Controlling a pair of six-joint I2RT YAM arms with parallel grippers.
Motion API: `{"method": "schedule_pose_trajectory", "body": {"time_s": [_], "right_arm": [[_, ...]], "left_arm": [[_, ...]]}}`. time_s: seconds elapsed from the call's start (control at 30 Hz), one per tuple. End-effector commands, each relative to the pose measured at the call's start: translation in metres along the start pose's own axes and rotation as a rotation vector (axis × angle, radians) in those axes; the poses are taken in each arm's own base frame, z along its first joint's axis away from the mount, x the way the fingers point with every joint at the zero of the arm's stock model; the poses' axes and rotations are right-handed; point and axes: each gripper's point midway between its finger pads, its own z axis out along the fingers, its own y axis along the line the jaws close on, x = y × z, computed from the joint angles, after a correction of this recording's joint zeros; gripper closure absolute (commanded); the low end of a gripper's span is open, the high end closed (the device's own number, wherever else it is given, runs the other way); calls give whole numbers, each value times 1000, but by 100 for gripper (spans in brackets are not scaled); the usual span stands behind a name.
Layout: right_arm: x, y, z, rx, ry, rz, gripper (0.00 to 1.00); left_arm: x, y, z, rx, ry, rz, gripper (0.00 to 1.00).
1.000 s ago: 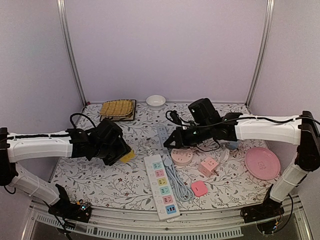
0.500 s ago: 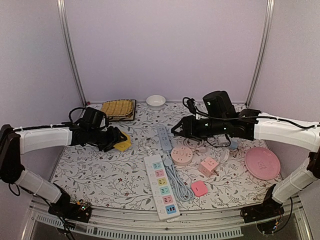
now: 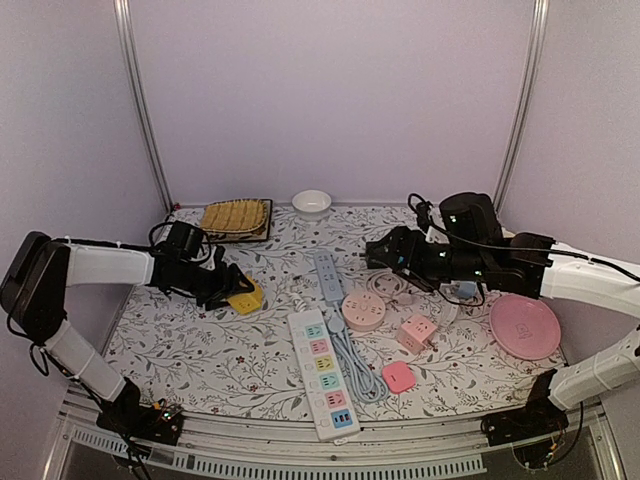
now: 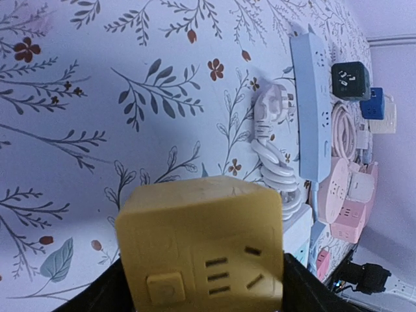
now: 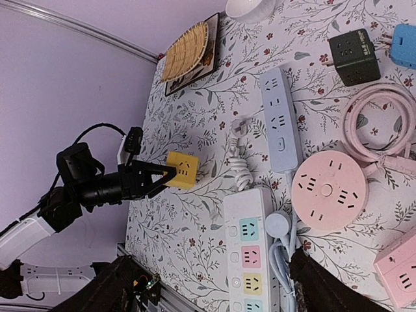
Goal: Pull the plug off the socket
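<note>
My left gripper (image 3: 228, 290) sits low, jaws parted, grip unclear; my right gripper (image 3: 380, 254) hangs raised, jaws spread wide.

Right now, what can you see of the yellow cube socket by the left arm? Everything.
The yellow plastic cube socket has rounded edges. One face shows outlet slots and a small square button, with no plug in it. It seems to rest on the floral-patterned tabletop, clear of the coiled white cable. The left tool flanks two of its sides with black fingers. I cannot tell whether they press it.

a lab booth: bare lilac walls (image 3: 330, 100), metal posts (image 3: 141, 100), floral-clothed table (image 3: 200, 350).
</note>
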Motion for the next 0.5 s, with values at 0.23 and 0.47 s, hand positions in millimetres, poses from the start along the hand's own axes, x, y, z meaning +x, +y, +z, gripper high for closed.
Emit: {"method": "schedule_pose_trajectory", "body": {"time_s": [0.23,0.47], "right_arm": [[-12,-10,-12,68,-47,8,7],[-7,-14,-2,86,-22,9,4]], "left_arm": [[5,23,-5,-83,-4,36,14],[3,40,-26,-198,-62,59,14]]}}
